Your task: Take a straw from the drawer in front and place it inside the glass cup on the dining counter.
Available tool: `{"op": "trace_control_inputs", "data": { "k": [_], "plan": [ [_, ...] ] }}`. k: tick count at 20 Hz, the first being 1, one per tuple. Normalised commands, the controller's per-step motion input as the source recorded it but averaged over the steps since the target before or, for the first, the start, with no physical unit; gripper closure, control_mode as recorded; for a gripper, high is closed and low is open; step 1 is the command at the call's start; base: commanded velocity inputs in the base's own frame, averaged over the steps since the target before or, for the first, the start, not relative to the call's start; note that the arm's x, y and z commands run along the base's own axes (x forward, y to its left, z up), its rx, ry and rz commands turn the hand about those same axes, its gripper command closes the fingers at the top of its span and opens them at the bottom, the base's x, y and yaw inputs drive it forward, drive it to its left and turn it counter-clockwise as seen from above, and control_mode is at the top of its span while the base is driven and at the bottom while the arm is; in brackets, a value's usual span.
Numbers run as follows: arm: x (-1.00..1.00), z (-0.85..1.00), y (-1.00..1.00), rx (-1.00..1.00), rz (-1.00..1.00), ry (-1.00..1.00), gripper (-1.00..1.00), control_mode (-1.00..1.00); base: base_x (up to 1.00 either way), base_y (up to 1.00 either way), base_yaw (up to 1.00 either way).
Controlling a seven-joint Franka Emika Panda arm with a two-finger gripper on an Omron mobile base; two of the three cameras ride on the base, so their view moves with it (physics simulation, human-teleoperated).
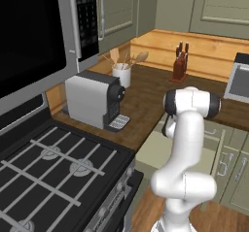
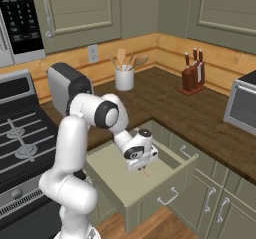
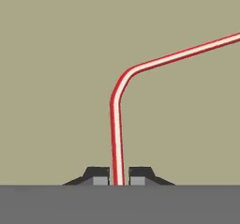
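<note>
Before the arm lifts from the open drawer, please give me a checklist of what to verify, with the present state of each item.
1. Drawer pulled open: ok, its pale inside is exposed in the right base view.
2. End effector down inside the drawer: ok.
3. Straw lined up between the fingers: ok, in the hand view its lower part runs straight up from the gap.
4. Fingers pressed firmly on the straw: cannot tell, they sit close on both sides but contact is not clear.
5. Straw shape: it is bent, not straight, and its far part angles off to the side.
6. Glass cup ready on the dining counter: cannot tell.
</note>
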Motion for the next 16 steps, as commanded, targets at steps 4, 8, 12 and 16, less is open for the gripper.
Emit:
{"op": "trace_control_inputs", "data": {
  "k": [4, 8, 12, 16],
  "plan": [
    [-0.19, 0.96, 0.03, -0.06, 0.00, 0.00, 1.00, -1.00, 0.00, 0.00, 0.00],
    [-0.37, 1.00, 0.00, -0.06, 0.00, 0.00, 1.00, -1.00, 0.00, 0.00, 0.00],
    [-0.44, 1.00, 0.00, -0.02, -0.01, 0.00, 1.00, -1.00, 0.00, 0.00, 0.00],
    [-0.34, 1.00, 0.00, 0.00, -0.01, 0.04, 1.00, -1.00, 0.00, 0.00, 0.00]
  ]
}}
